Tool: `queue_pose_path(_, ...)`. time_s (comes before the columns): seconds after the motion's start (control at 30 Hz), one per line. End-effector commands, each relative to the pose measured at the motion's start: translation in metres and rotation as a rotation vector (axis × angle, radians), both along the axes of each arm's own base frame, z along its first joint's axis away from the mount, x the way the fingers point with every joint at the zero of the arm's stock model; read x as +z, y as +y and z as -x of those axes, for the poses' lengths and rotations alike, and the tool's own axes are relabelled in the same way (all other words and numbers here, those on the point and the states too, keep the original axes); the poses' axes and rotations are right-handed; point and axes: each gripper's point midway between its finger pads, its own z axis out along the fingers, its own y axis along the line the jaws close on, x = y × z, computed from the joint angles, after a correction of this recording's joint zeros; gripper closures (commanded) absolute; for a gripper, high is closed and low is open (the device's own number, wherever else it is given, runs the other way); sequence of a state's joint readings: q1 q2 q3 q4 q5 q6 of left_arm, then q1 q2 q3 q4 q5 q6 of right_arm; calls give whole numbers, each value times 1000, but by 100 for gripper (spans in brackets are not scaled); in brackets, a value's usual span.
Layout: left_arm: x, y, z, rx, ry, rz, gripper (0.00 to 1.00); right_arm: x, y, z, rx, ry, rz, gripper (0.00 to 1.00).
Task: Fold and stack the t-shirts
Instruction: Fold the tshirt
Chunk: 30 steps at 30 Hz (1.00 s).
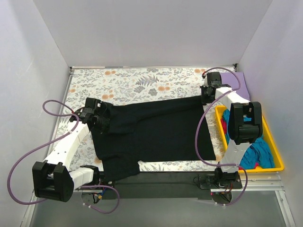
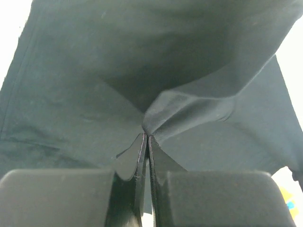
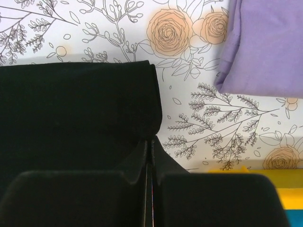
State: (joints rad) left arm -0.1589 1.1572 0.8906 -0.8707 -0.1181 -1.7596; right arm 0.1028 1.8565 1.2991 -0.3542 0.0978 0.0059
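Observation:
The black t-shirt (image 1: 151, 132) lies spread across the floral cloth, folded lengthwise. My left gripper (image 1: 100, 116) is shut on its left end; in the left wrist view (image 2: 146, 135) the cloth bunches at the closed fingertips. My right gripper (image 1: 207, 97) is shut on the shirt's far right corner, seen in the right wrist view (image 3: 151, 138) pinching the black edge (image 3: 75, 104). A folded lavender t-shirt (image 1: 235, 78) lies at the back right, also in the right wrist view (image 3: 267, 47). Teal (image 1: 258, 151) and pink (image 1: 223, 126) shirts lie in the tray.
The yellow tray (image 1: 274, 142) stands at the right edge beside my right arm. The grey-and-orange floral cloth (image 1: 132, 82) covers the table. White walls close in the back and sides. Cables loop by both arm bases.

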Motion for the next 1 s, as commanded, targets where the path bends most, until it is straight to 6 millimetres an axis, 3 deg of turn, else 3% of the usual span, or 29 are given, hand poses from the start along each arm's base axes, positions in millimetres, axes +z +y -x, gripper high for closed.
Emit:
queue_pose_path(0.0,2,-10,5,27,-23,86,100,-10,-6,5,-39,39,-3,99)
queue_pose_path(0.33,31,2,1,51,-70,32,100,1,-8,14,-84,107,-8,98)
queue_pose_path(0.5,37,7,-2,53,-81,1,100,-10,-6,23,-103,170,-28,97)
queue_pose_path(0.63,30,6,1,46,-58,-2,100,-23,-6,35,-117,230,-30,95)
queue_pose_path(0.77,24,5,6,36,-38,3,100,-26,-6,39,-123,254,-32,85)
queue_pose_path(0.97,18,8,12,31,-22,-16,100,-4,-9,32,-141,204,-20,54)
